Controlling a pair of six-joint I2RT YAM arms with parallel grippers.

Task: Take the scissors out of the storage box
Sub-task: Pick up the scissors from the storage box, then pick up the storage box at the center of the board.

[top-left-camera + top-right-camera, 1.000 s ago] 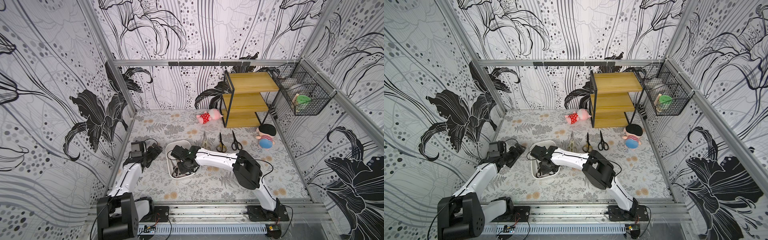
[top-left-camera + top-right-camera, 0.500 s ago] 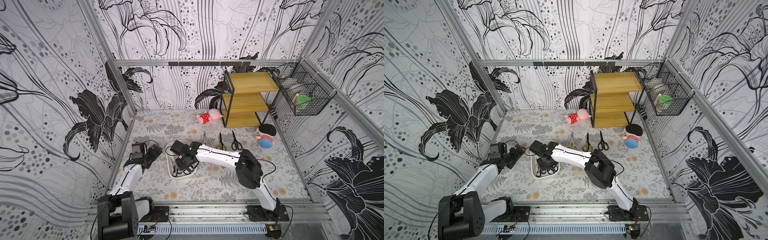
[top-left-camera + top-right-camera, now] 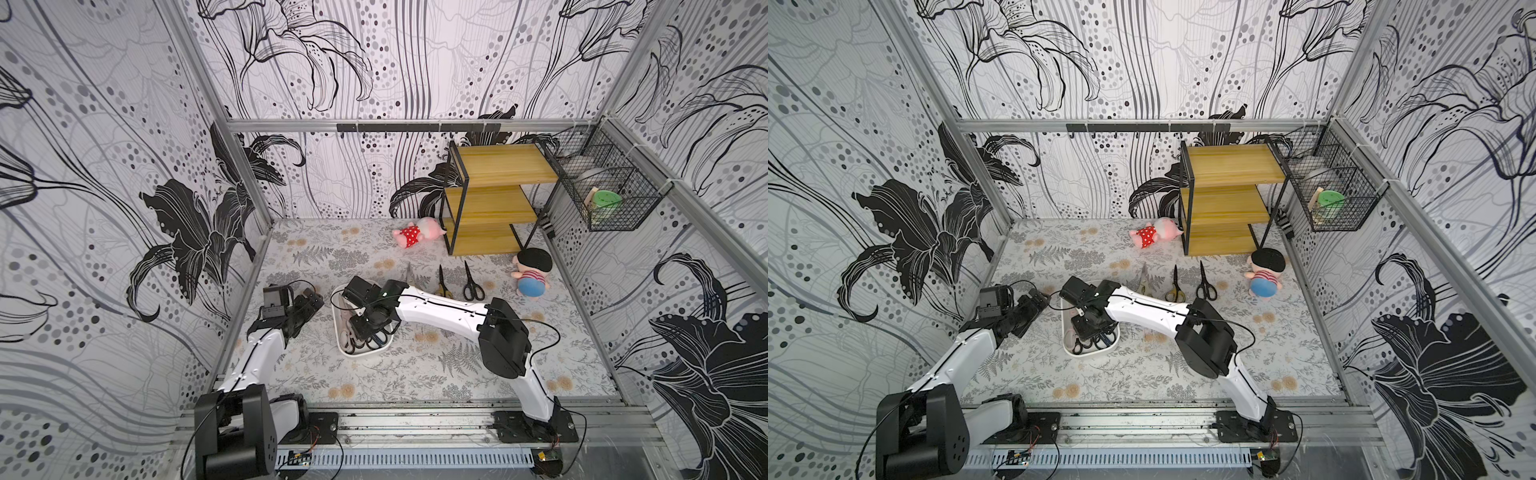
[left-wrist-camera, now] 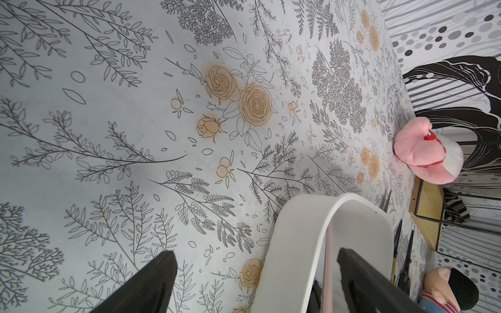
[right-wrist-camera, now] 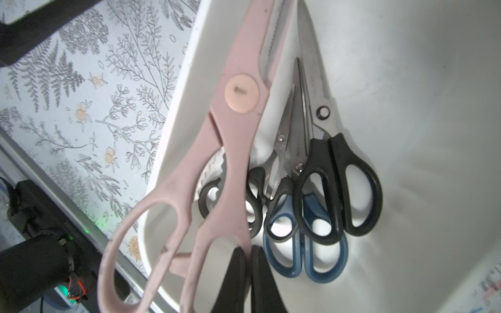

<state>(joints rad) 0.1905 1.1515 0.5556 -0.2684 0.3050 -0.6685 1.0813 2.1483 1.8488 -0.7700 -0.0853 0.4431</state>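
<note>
The white box sits on the tabletop, holding black- and blue-handled scissors, blades shut. The pink scissors tilt across its rim, one handle loop pinched in the closed right gripper, whose arm reaches down into the box. At the box's 9 o'clock the left gripper hovers wide open. Three more pairs lie at 2 o'clock.

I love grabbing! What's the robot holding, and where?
The right gripper seems to pinch the pink scissors by a handle loop; the left gripper is open and empty.
</note>
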